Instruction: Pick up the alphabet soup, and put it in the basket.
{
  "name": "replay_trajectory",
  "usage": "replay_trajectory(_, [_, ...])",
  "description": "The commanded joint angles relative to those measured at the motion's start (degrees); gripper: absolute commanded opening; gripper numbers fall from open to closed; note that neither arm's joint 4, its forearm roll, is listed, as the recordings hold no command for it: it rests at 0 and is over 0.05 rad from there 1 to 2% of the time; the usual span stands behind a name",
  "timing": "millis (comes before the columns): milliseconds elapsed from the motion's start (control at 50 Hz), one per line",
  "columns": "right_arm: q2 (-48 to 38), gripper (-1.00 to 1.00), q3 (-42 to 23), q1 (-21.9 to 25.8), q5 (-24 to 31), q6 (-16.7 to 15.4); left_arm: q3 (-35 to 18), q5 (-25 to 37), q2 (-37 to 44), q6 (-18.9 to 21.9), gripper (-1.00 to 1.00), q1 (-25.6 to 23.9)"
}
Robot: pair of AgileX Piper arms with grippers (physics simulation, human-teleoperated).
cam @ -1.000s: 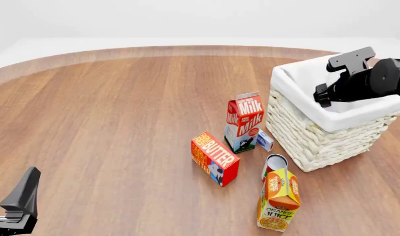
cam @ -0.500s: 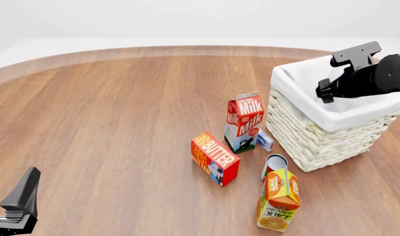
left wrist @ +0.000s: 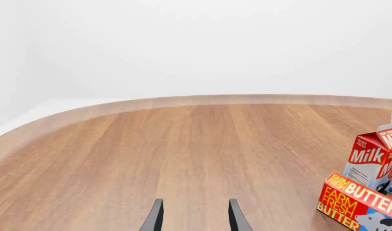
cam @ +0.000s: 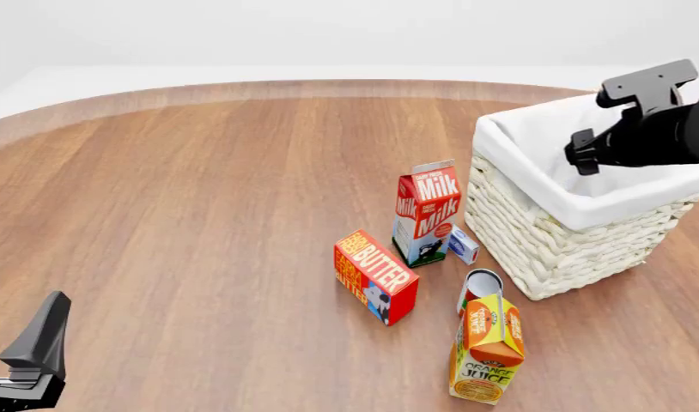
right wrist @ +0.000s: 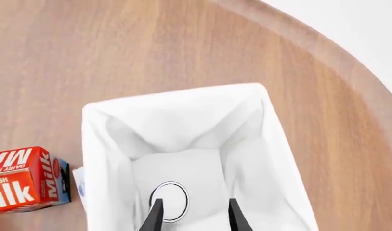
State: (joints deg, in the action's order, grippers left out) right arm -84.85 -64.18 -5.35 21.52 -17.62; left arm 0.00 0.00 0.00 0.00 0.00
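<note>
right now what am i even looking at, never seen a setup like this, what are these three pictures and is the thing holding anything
These are simulator renders of two robot arms at a wooden table.

The front view looks down from behind the arms. The other two come from cameras mounted just behind each gripper.

The right gripper hangs above the white-lined basket. Its fingers are apart and hold nothing. Below them, on the basket floor, a round silvery top shows, probably the alphabet soup can already dropped in; its label is hidden.

The left gripper waits low at the near left, open and empty.

On the table stand a milk carton, a butter box, an orange juice carton, a red-labelled can behind the juice, and a small white-and-blue box by the basket.
</note>
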Motion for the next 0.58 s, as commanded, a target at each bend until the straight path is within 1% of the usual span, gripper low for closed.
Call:
replay_trajectory(20, [3.6,1.00,2.9,0.1,-0.4,0.6,0.0,0.0,0.0,0.0,1.00,0.0])
replay_trajectory(120, [5.9,1.00,4.3,0.8,-0.6,1.6,0.0,0.0,0.0,0.0,1.00,0.0])
replay_trajectory(220, [7.4,1.00,5.8,0.4,-0.9,2.0,0.0,0.0,0.0,0.0,1.00,0.0])
replay_trajectory(260, [8.6,1.00,6.6,0.5,-1.1,2.9,0.0,0.0,0.0,0.0,1.00,0.0])
replay_trajectory(280, [9.1,1.00,6.9,1.5,-1.1,4.1,0.0,0.0,0.0,0.0,1.00,0.0])
replay_trajectory(300, [9.5,1.00,7.3,1.7,-1.0,4.5,0.0,0.0,0.0,0.0,1.00,0.0])
replay_trajectory(340, [9.8,1.00,7.8,1.2,-1.3,3.7,0.0,0.0,0.0,0.0,1.00,0.0])
replay_trajectory(360, [10.3,1.00,7.9,1.9,-1.2,4.7,0.0,0.0,0.0,0.0,1.00,0.0])
replay_trajectory(400, [10.7,1.00,8.4,1.8,-1.3,4.1,0.0,0.0,0.0,0.0,1.00,0.0])
replay_trajectory(580, [13.8,1.00,11.3,2.0,-1.7,4.9,0.0,0.0,0.0,0.0,1.00,0.0])
